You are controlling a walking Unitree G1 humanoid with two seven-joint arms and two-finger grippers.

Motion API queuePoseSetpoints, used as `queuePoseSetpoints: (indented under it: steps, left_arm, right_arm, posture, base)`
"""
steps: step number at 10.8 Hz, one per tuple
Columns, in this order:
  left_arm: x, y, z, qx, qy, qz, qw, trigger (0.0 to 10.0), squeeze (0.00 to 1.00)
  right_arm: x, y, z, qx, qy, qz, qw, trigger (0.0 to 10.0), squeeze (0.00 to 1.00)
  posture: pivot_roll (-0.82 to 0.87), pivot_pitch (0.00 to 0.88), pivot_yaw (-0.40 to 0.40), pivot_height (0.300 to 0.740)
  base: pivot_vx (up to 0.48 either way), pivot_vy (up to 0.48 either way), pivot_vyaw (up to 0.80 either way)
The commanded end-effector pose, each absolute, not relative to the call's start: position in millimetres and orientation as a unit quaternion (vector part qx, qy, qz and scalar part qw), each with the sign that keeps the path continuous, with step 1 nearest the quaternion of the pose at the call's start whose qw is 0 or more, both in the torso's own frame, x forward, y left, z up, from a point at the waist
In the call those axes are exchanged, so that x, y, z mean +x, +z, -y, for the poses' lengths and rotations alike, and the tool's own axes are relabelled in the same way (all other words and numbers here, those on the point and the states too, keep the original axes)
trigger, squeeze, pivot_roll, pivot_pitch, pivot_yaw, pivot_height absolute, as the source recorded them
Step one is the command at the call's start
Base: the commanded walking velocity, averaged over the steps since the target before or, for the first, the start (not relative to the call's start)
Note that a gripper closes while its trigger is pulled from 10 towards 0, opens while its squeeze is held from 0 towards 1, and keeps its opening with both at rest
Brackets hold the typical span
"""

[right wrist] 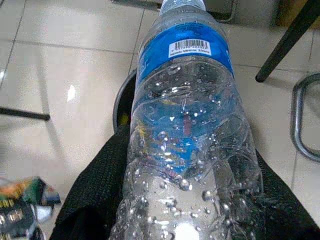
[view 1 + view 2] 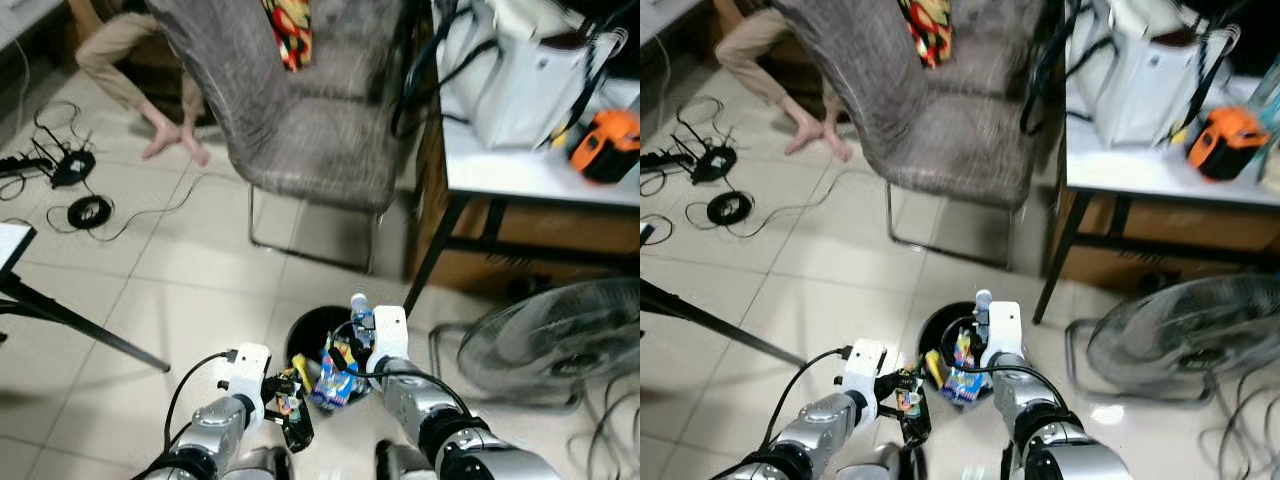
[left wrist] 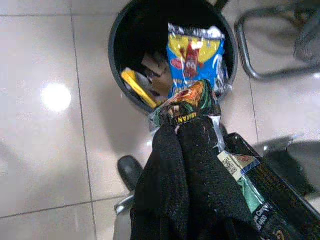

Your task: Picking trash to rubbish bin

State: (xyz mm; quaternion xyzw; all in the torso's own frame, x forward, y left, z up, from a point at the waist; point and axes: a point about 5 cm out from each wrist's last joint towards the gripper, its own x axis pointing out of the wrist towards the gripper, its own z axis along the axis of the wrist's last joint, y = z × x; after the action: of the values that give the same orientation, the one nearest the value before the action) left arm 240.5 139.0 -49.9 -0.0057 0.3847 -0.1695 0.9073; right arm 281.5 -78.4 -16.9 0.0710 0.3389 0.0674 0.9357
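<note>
A round black rubbish bin [image 2: 312,328] stands on the tiled floor just ahead of me. It holds a blue and yellow snack bag [image 3: 195,55] and a yellow piece [image 3: 137,87]. My left gripper [image 2: 290,400] hovers beside the bin's near left rim, shut on a crumpled green and orange wrapper [image 3: 192,102]. My right gripper [image 2: 362,332] is over the bin's right side. It is shut on a clear plastic bottle [image 1: 185,125] with a blue label, whose cap end points away from me. The bin's rim [image 1: 122,102] shows beneath the bottle.
A grey fabric chair [image 2: 300,110] stands behind the bin. A table [image 2: 520,175] with a white bag and an orange tool [image 2: 605,145] is at the right, and a floor fan [image 2: 560,345] sits below it. At the far left are a person's feet [image 2: 175,135], cables [image 2: 90,210] and a black stand leg [image 2: 80,325].
</note>
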Motion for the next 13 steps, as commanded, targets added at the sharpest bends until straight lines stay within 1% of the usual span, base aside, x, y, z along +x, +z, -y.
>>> queuePoseSetpoints:
  steps: [1,2,3,5,7,9,11,13]
  left_arm:
    - [234.6,-54.2,-142.5,0.002,-0.179,-0.401,0.899,10.0,0.0]
    - [236.8,-52.4,-143.8,0.003,-0.185,-0.398,0.899,10.0,0.0]
    - [240.7,-49.9,-143.0,0.005,-0.188,-0.395,0.899,10.0,0.0]
    - [244.4,-47.3,-144.0,0.011,-0.187,-0.389,0.902,10.0,0.0]
    - [237.9,-50.7,-160.1,0.015,-0.171,-0.395,0.903,10.0,0.0]
    - [226.3,-53.9,-185.5,0.026,-0.149,-0.393,0.907,10.0,0.0]
    - [214.5,-53.2,-206.6,0.031,-0.136,-0.38,0.914,10.0,0.0]
    - [192.6,-56.8,-223.2,0.027,-0.118,-0.383,0.916,10.0,0.0]
  right_arm:
    - [275.7,-20.7,75.0,0.081,0.058,-0.342,0.935,10.0,0.0]
    - [279.0,-17.2,77.1,0.071,0.042,-0.324,0.942,10.0,0.0]
    - [286.4,-11.3,85.6,0.06,0.01,-0.308,0.949,10.0,0.0]
    - [286.6,-11.8,85.2,0.085,0.016,-0.322,0.943,10.0,0.0]
    - [273.7,-24.8,79.1,0.088,0.045,-0.377,0.921,10.0,0.0]
    - [262.0,-34.2,73.4,0.075,0.094,-0.424,0.898,10.0,0.0]
    - [255.4,-38.4,69.5,0.037,0.139,-0.446,0.884,10.0,0.0]
    - [248.9,-41.4,62.7,-0.007,0.186,-0.461,0.868,10.0,0.0]
  posture:
    - [-0.08,0.27,0.11,0.74]
    - [-0.08,0.283,0.122,0.74]
    - [-0.08,0.289,0.122,0.74]
    - [-0.07,0.285,0.118,0.74]
    - [-0.04,0.281,0.119,0.74]
    - [-0.01,0.28,0.118,0.74]
    - [0.03,0.285,0.105,0.74]
    - [0.05,0.292,0.096,0.74]
  base:
    - [0.0,0.0,0.0]
    - [0.0,0.0,0.0]
    - [0.0,0.0,0.0]
    - [0.0,0.0,0.0]
    - [0.0,0.0,0.0]
    - [0.0,0.0,0.0]
    - [0.0,0.0,0.0]
    - [0.0,0.0,0.0]
